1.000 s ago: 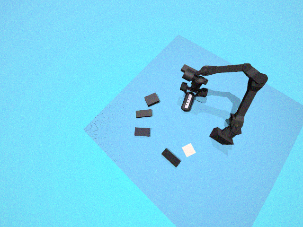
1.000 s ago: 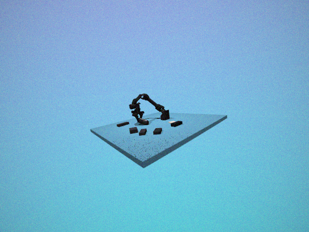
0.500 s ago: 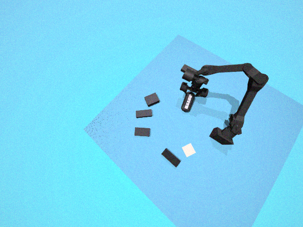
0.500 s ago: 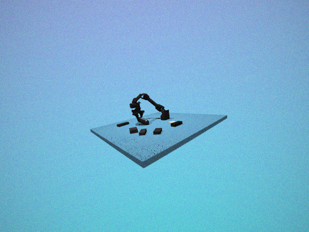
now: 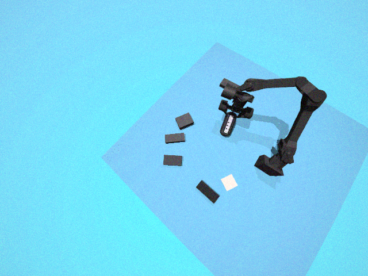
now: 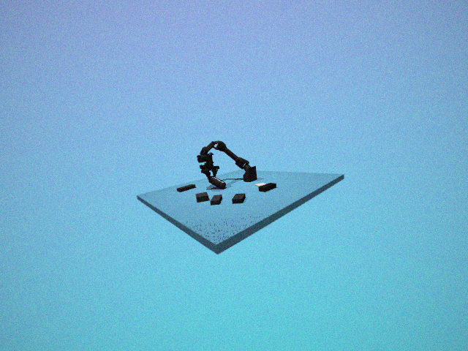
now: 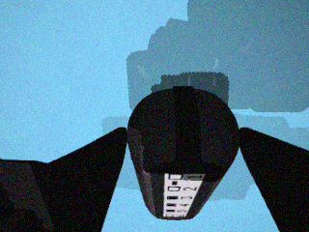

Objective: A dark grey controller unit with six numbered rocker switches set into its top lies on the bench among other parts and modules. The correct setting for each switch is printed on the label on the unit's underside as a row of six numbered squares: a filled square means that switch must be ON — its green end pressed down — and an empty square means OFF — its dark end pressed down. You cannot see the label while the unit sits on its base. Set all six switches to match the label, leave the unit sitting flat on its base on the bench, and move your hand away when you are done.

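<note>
- Three dark blocks (image 5: 174, 137) lie in a column toward the left corner of the table (image 5: 267, 222).
- A longer dark block (image 5: 207, 191) and a white tile (image 5: 229, 181) lie just beside each other, nearer the lower-left edge.
- The unit (image 5: 229, 125) is toward the top corner, label side up, its white label (image 7: 183, 195) facing my wrist camera.
- My pincer (image 5: 234, 112) stands wide, its fingers clasping one end of the unit.
- My base (image 5: 263, 166) sits toward the right corner.
</note>
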`<state>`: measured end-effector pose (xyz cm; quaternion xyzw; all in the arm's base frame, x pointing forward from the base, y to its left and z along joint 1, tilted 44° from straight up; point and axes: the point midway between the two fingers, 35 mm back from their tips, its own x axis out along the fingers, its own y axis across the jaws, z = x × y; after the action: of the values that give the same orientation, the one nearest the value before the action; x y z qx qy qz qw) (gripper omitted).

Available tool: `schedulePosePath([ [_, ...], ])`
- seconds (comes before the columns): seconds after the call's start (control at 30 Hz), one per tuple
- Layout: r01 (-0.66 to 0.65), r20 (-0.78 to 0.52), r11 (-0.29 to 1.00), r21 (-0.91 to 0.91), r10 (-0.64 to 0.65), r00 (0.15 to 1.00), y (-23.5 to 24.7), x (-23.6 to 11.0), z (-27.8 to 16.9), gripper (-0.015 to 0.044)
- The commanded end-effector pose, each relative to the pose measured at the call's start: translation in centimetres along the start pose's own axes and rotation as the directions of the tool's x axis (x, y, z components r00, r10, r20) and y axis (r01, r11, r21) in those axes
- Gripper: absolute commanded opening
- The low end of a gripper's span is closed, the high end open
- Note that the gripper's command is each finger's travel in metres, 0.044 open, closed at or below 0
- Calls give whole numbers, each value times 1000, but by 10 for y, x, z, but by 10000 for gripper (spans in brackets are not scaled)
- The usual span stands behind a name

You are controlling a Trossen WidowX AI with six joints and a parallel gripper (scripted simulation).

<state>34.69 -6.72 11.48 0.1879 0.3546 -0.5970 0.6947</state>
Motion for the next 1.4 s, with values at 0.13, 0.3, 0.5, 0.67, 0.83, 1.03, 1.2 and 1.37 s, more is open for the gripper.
schedulePosePath([
  [0.13, -7, -5, 1000, 0, 7, 1000, 2, -7, -6, 336],
  [0.3, -7, -5, 1000, 0, 7, 1000, 2, -10, -9, 336],
  [0.5, -7, -6, 1000, 0, 7, 1000, 2, -13, -13, 336],
  [0.67, -7, -6, 1000, 0, 7, 1000, 2, -16, -16, 336],
  [0.83, -7, -6, 1000, 0, 7, 1000, 2, -18, -19, 336],
  [1.03, -7, -6, 1000, 0, 7, 1000, 2, -21, -23, 336],
  [1.2, -7, -7, 1000, 0, 7, 1000, 2, -23, -26, 336],
  [1.37, -7, -7, 1000, 0, 7, 1000, 2, -26, -30, 336],
])
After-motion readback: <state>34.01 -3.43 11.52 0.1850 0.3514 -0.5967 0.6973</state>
